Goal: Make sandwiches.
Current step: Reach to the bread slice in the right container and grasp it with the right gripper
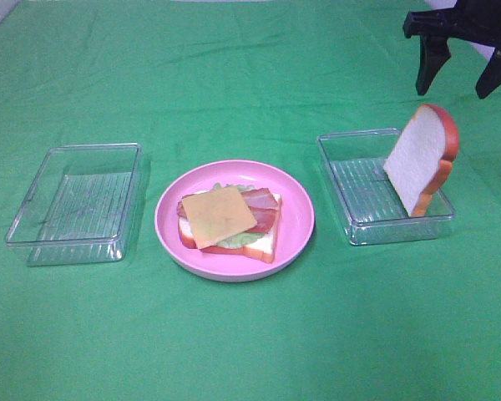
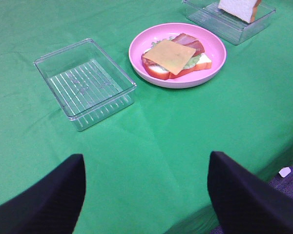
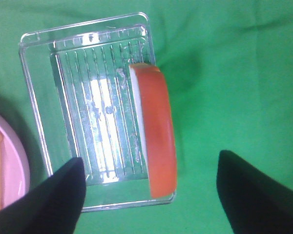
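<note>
**Exterior high view: one tray holds a bread slice, the plate holds an open sandwich**

Three containers sit in a row on the green cloth (image 1: 250, 351). At centre, the round pink plate (image 1: 296, 209) carries the open sandwich (image 1: 230, 221): a bread base, lettuce, bacon strips and a yellow cheese square (image 1: 220, 215) on top. The clear tray at left (image 1: 33, 200) has nothing in it. The clear tray at right (image 1: 351, 180) holds a single bread slice (image 1: 417, 159), standing on its edge and leaning against the tray's right wall.

The right gripper (image 1: 459, 71) hangs above that slice at upper right, jaws apart, holding nothing. The left gripper (image 2: 146, 195), seen only in its wrist view, has its jaws spread wide over bare cloth.
</note>
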`<control>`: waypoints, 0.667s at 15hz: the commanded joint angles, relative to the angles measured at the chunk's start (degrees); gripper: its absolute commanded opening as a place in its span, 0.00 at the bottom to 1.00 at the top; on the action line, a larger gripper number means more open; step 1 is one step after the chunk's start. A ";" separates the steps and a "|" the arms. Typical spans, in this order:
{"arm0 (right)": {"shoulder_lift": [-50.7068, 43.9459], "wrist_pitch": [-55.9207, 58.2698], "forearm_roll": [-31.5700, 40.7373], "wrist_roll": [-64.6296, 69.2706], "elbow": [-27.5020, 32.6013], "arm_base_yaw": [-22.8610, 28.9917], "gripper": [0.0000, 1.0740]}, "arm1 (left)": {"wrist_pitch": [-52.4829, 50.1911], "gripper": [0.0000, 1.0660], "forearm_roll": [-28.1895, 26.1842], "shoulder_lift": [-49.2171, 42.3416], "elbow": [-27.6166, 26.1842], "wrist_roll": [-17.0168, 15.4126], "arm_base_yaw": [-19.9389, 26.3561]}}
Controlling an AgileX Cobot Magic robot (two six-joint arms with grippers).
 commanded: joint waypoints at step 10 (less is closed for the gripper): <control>10.31 3.04 -2.58 -2.12 0.00 -0.52 0.42 | -0.63 0.64 -0.40 -1.15 0.11 -0.11 -0.11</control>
